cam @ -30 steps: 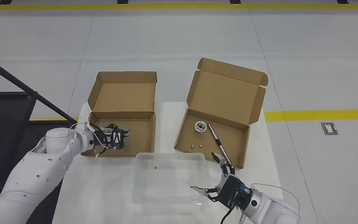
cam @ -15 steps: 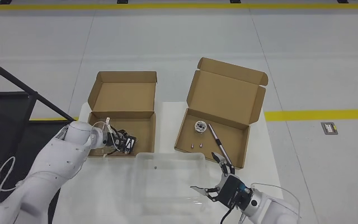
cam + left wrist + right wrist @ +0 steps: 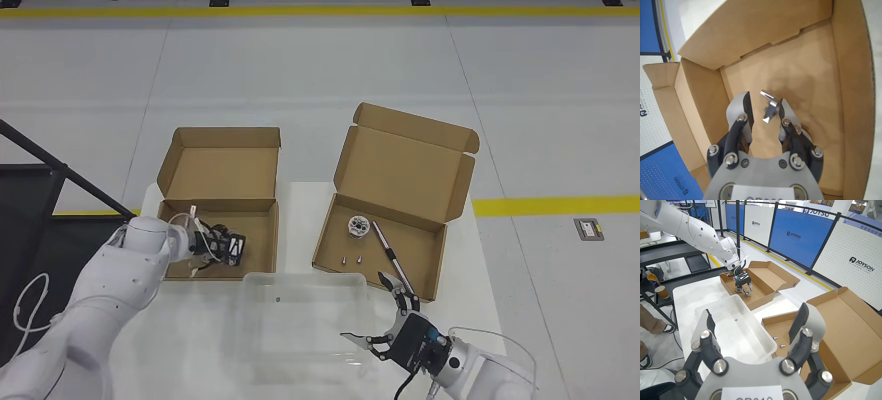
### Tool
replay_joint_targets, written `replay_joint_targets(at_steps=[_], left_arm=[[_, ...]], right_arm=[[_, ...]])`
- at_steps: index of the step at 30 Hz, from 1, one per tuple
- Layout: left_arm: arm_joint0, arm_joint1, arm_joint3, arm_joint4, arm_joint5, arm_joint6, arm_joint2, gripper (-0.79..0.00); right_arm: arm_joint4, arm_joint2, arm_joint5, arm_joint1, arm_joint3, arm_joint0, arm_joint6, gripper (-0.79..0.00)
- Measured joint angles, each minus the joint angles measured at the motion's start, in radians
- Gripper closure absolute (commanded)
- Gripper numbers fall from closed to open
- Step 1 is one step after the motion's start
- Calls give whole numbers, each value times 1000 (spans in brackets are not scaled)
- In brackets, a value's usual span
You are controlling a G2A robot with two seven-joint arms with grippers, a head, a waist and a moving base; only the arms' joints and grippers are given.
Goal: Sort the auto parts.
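White table (image 3: 298,225), left box (image 3: 220,165), right box (image 3: 405,175), clear bin (image 3: 300,320)

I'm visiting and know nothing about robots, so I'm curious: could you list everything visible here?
Open cardboard boxes: two, brown, side by side on the white table: left box, right box.
Clear plastic bin: one, transparent, before the boxes.
Small bent metal part: one, silver, in the left box.
Round metal part: one, silver, in the right box.
Thin metal rod: one, grey, in the right box.
Small screws: two, silver, in the right box.
Tiny dark piece: one, in the bin.
Paper cup: one, brown, on a rack beside the table.
Pegboard panels: several, blue and white, behind the table.
Grippers: two, grey with black pads; left gripper open around the bent part, right gripper open near the bin.
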State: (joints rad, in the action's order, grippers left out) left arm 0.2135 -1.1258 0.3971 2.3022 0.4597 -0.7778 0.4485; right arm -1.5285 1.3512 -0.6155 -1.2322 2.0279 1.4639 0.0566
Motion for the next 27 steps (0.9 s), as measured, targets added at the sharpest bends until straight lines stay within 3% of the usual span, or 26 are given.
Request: replay_joint_targets(at_steps=[7, 15, 20, 24, 27], left_arm=[[-33, -3, -50, -13, -34, -69, 15, -366], [-57, 24, -46, -136, -52, -193, 90, -369], [-23, 61, 17, -206, -87, -258, 145, -376], [28, 104, 120, -302, -91, -271, 220, -391], [81, 143, 234, -361, -103, -250, 285, -496]], right_arm=[[0, 0, 0, 0, 0, 0, 0, -785], [0, 0, 0, 0, 0, 0, 0, -785], [0, 0, 0, 0, 0, 0, 0, -785], [0, 0, 0, 0, 0, 0, 0, -785], [0, 0, 0, 0, 0, 0, 0, -785]])
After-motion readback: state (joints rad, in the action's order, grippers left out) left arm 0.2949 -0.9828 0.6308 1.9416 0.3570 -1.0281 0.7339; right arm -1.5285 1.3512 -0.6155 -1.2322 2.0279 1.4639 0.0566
